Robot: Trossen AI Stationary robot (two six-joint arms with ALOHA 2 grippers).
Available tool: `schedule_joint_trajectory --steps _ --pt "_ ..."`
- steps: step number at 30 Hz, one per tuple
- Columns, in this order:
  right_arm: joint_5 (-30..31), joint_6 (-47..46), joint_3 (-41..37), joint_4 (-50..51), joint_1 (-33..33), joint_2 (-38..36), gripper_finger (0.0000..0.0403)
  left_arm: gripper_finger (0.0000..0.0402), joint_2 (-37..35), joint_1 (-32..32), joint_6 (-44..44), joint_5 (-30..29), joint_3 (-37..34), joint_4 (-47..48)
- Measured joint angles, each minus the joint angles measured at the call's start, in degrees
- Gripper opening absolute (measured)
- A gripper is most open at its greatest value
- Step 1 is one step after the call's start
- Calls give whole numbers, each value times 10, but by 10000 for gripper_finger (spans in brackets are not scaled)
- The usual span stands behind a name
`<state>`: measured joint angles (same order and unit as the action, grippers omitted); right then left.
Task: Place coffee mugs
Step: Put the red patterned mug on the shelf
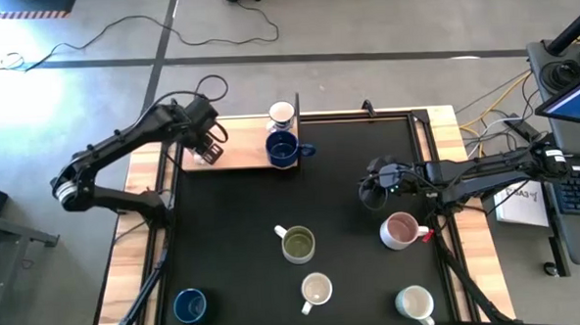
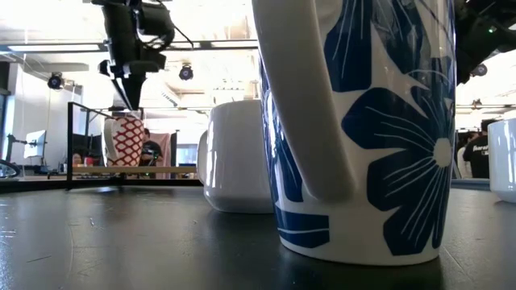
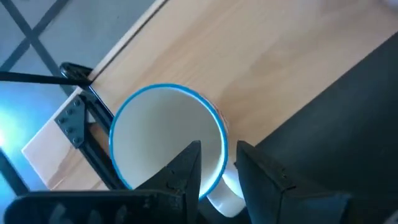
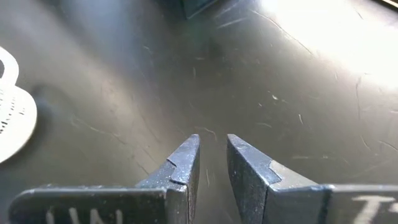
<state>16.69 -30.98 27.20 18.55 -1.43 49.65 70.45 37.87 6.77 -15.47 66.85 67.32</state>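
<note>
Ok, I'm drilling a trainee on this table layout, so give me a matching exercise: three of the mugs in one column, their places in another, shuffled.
Mugs:
A. pink mug
B. green mug
C. red-patterned mug

Places:
1. on the wooden board, under the left gripper
2. near the middle of the black mat
3. by the mat's right edge, close to the right gripper

Pairs: A-3, B-2, C-1
</note>
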Motion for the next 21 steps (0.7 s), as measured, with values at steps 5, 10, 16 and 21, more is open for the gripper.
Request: schedule_joint_trajectory --steps 5,10,16,21 --pt "0 0 0 8 0 0 68 84 -37 -11 38 54 -12 -8" --pt "0 0 0 8 0 0 68 84 -66 -72 111 66 -48 -7" --pt "0 10 0 7 0 0 68 82 -81 -150 199 37 -98 -6" --pt "1 14 0 7 0 0 68 73 -83 -173 241 -10 -123 -6"
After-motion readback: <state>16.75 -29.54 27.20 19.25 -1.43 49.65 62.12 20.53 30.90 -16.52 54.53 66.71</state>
